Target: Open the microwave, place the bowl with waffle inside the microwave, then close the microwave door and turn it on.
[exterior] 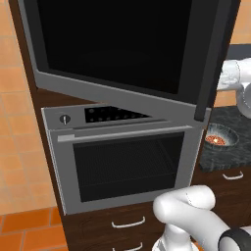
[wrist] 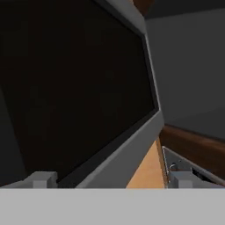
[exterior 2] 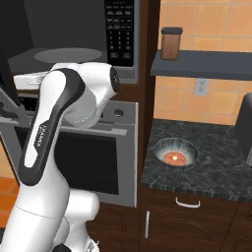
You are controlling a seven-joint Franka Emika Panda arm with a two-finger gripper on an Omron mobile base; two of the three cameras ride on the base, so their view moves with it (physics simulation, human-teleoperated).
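Bowl [exterior 2: 175, 154] with waffle [exterior 2: 174, 158] sits on dark counter [exterior 2: 216, 162], right of oven [exterior: 125, 164]. Microwave door [exterior: 122, 49] swung open. Gripper [wrist: 110, 178] wide, empty, beside door's inner face; bowl lies lower, well right.

Microwave door [exterior: 117, 44] ran past the top edge in the left base view, its upper part cut off. It covered part of the oven [exterior: 122, 162] control strip. In the right base view, the arm hid much of the oven front and the microwave [exterior 2: 74, 44] floor. Waffle [exterior 2: 175, 157] grid was too small to make out. Fingertips [wrist: 41, 179] barely cleared the hand view's bottom.
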